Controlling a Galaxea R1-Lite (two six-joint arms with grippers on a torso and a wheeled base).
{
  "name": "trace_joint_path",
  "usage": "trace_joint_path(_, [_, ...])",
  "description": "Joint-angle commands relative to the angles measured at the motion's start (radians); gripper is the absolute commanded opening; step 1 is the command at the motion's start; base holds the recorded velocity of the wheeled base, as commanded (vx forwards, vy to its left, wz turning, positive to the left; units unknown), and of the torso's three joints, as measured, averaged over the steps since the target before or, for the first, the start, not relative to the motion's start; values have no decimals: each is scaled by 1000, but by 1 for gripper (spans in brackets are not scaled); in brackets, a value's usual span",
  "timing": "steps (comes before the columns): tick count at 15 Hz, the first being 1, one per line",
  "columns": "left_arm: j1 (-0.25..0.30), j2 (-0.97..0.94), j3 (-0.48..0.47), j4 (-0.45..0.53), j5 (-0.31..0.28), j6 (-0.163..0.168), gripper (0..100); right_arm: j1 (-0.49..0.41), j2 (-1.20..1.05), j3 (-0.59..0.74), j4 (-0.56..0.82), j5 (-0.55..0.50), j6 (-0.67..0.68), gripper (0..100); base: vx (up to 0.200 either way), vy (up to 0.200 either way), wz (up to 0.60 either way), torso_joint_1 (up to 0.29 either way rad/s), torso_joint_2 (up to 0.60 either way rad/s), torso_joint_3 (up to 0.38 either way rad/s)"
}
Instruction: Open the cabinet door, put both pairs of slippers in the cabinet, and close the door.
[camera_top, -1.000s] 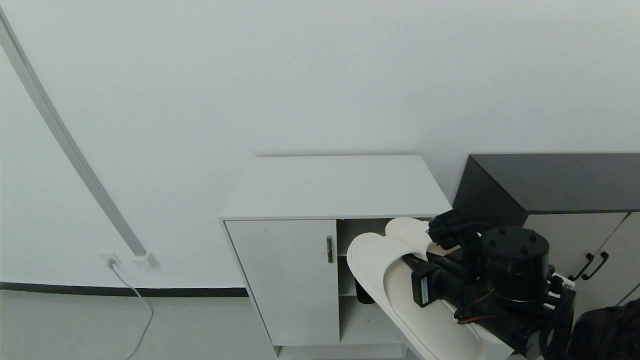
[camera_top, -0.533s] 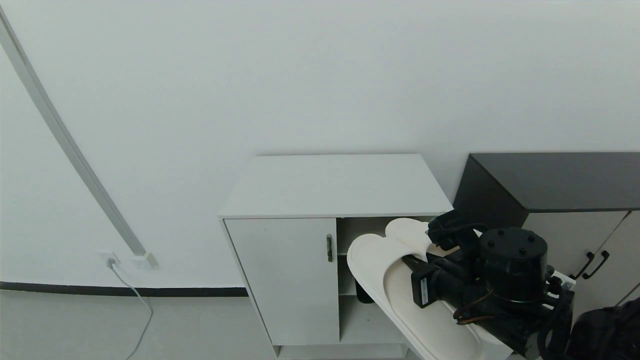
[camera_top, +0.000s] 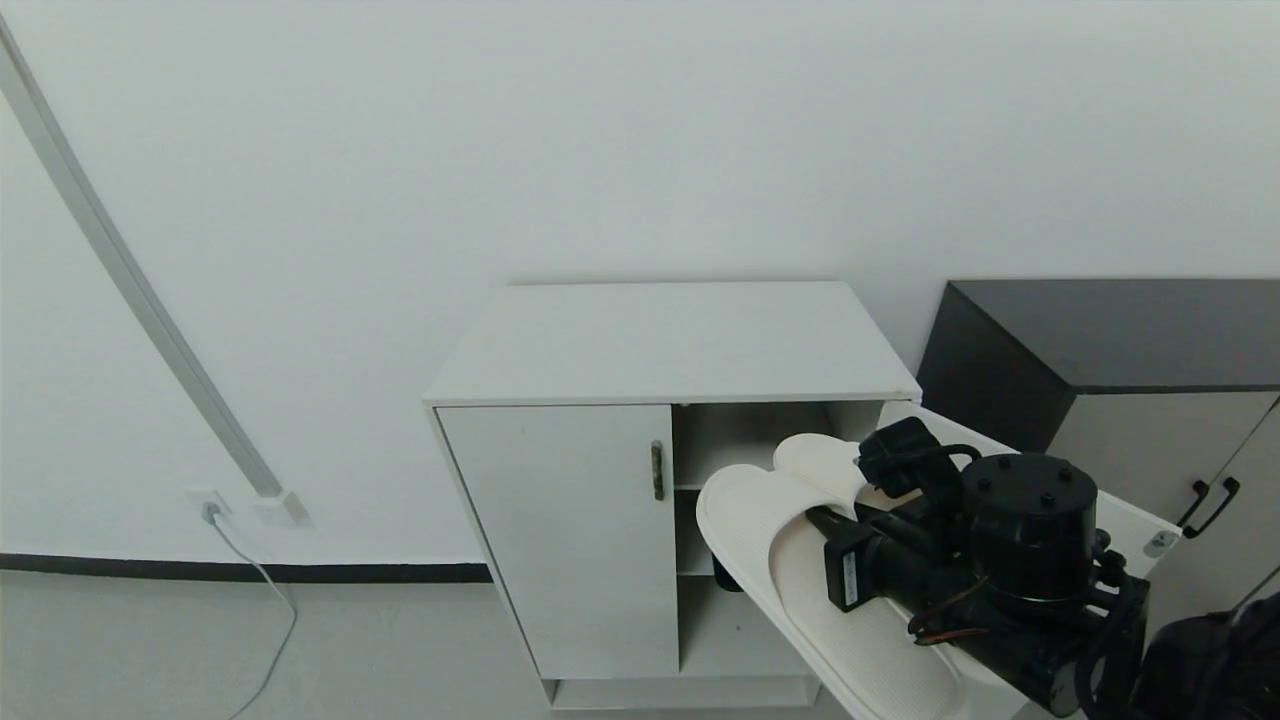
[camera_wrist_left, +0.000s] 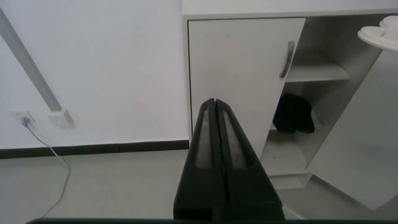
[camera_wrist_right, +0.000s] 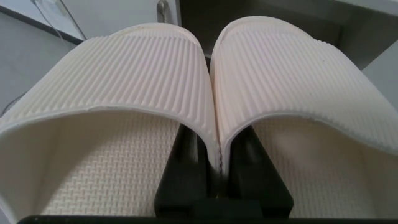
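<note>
My right gripper (camera_top: 818, 520) is shut on a pair of white slippers (camera_top: 745, 520), held side by side in front of the white cabinet's (camera_top: 660, 340) open right half. In the right wrist view its fingers pinch the inner edges of both slippers (camera_wrist_right: 124, 74), toes towards the cabinet. The cabinet's right door (camera_top: 1095, 490) stands swung out to the right; its left door (camera_top: 560, 540) is closed. A dark pair of slippers (camera_wrist_left: 294, 115) sits on a lower shelf inside. My left gripper (camera_wrist_left: 215, 109) is shut on nothing, low and left of the cabinet front.
A black-topped cabinet (camera_top: 1100, 340) stands just right of the open door. A wall socket with a cable (camera_top: 210, 510) is at the left, near the floor. Bare floor (camera_wrist_left: 124, 186) lies in front of the closed door.
The head view has shifted: the cabinet now looks nearer and the open right door has come into sight. The white slippers stay held in my right gripper.
</note>
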Motion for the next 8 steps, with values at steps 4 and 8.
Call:
trace_joint_path(4, [-1,1,0,0,0,0,0,-12,19,3,-5,1,2,0,0,0,0,-233,550,311])
trace_joint_path(8, [1,1,0,0,0,0,0,-11,27,3,-6,0,0,0,0,0,0,-220,543,321])
